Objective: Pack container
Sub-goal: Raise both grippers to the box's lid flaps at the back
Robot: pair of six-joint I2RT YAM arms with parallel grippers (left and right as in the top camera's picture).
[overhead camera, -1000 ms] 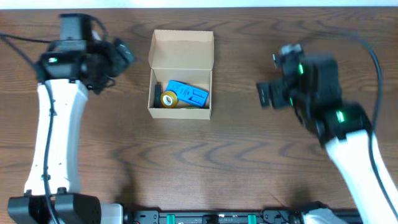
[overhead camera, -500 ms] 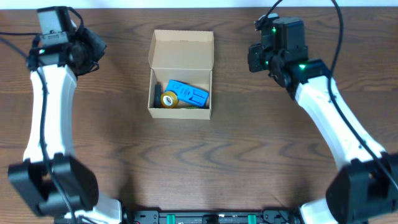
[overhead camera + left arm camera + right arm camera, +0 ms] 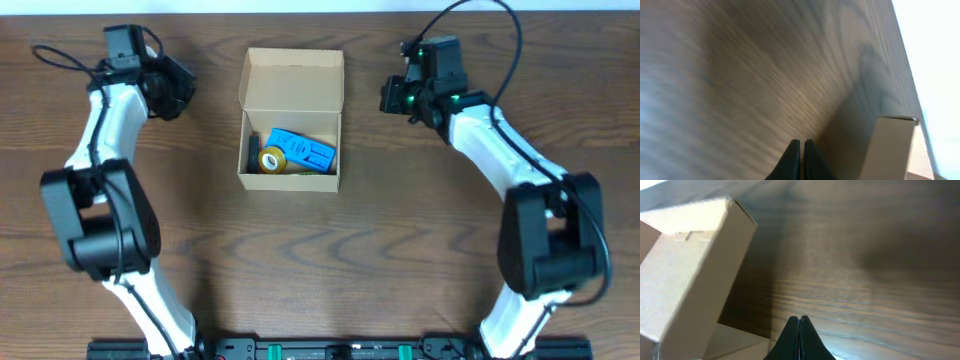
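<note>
Flanking container (image 3: 290,182): left pincer (image 3: 801,146), right pincer (image 3: 799,320) (closed).

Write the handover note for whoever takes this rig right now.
Left gripper: shut, empty, left of the container.
Right gripper: shut, empty, right of it.
Container: mid-table, flap open; blue packet, yellow roll and a dark item inside.
Done: those items are in.
Left: likely just closing the flap.
</note>
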